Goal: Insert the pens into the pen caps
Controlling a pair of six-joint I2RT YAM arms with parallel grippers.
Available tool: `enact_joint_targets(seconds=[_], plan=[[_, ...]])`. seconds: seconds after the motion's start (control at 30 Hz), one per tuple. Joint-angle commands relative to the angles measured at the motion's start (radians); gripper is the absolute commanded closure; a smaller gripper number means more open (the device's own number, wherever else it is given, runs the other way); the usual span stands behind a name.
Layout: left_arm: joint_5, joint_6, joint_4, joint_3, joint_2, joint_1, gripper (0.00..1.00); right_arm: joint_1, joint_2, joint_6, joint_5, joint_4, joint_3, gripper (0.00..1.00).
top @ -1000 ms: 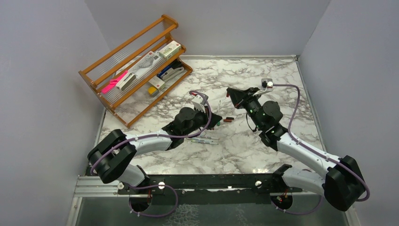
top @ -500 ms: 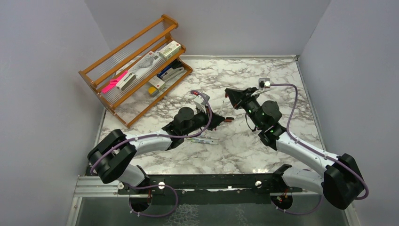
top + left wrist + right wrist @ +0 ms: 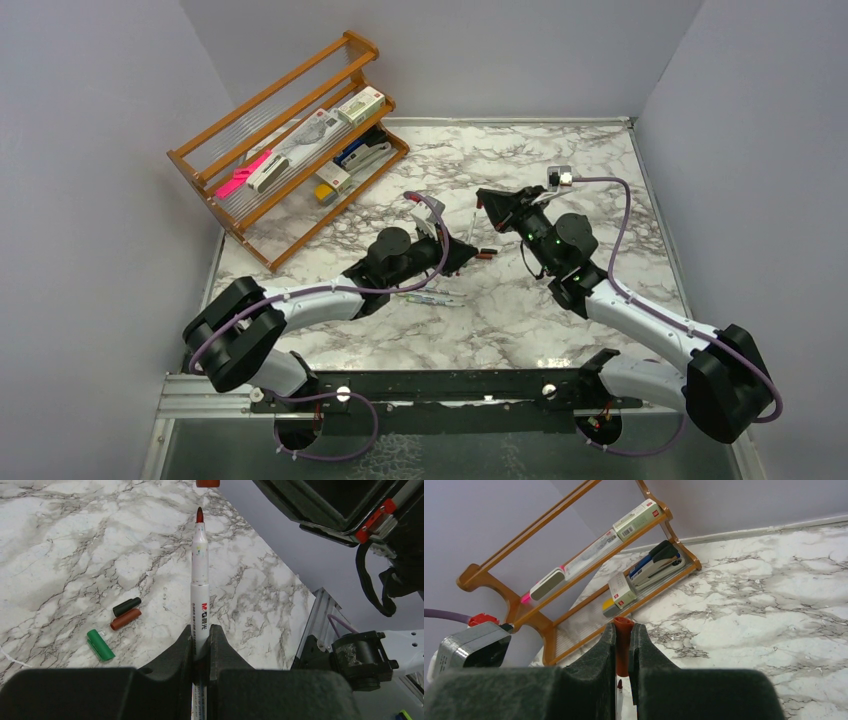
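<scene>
Pen (image 3: pixel 199 575), white-barrelled with a red-brown tip, sits clamped in the left jaws; the right jaws, pinching a red-brown cap (image 3: pixel 623 635), have edged nearer at twelve o'clock.

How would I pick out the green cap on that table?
On the marble table, look just left of the white pen clamped in the left gripper, as its wrist camera sees it. Three stubby caps lie there: the green cap is lowest in that view, lying alone, while the dark cap and red-brown cap lie side by side.
</scene>
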Motion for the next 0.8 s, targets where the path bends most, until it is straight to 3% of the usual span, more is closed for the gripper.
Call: enact_joint_targets(seconds=[0.0, 0.77], plan=[[0.019, 0.010, 0.050, 0.007, -0.043, 0.003, 1.00, 0.000, 0.004, 0.005, -0.029, 0.021, 0.005, 0.98], [0.022, 0.008, 0.051, 0.010, -0.028, 0.003, 1.00, 0.000, 0.001, 0.004, -0.074, 0.026, 0.004, 0.98]])
